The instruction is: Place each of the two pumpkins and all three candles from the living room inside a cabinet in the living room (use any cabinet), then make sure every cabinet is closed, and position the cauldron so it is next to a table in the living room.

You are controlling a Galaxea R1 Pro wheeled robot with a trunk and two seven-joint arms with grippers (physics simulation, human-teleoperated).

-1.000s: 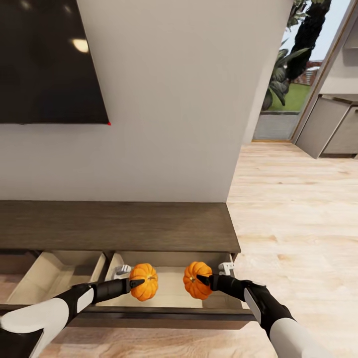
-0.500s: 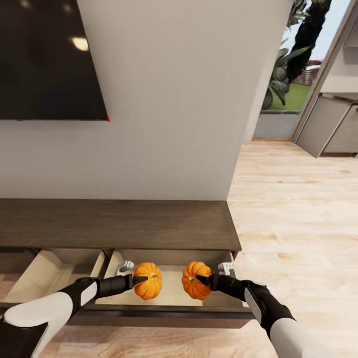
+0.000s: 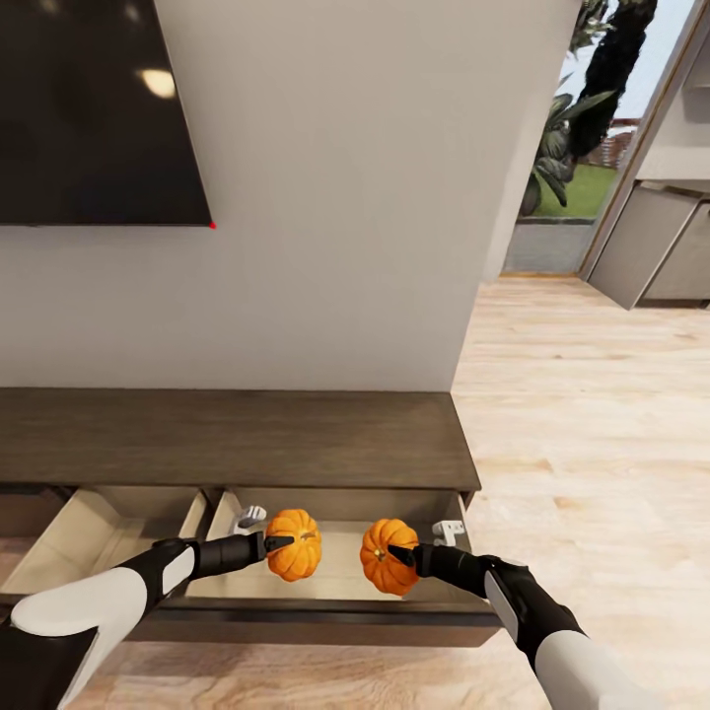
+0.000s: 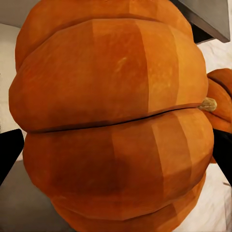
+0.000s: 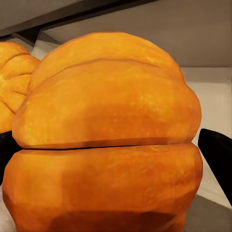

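Both pumpkins hang over the open right-hand drawer [image 3: 335, 567] of the low dark-brown cabinet [image 3: 237, 439]. The left gripper [image 3: 279, 543] is clenched on the left pumpkin [image 3: 294, 558]. The right gripper [image 3: 396, 555] is clenched on the right pumpkin [image 3: 388, 557]. The two pumpkins sit side by side with a small gap between them, above the middle of the drawer floor.

Procedure for the step in hand:
- Lower each pumpkin toward the drawer floor before releasing; a drop from height is likely to set a round body rolling.
- Keep the gap between the pumpkins so that neither knocks the other on release.
- Set them down clear of the front panel and the side walls, so the drawer can later slide shut.
- Withdraw each arm upward, not sideways.

Limits of view: in each wrist view the held pumpkin [image 4: 116, 121] [image 5: 104, 140] crowds the lens, with dark fingers at its sides, so the clearance beneath cannot be judged. A second drawer [image 3: 94, 537] stands open at the left; its contents are partly cut off by the left arm.
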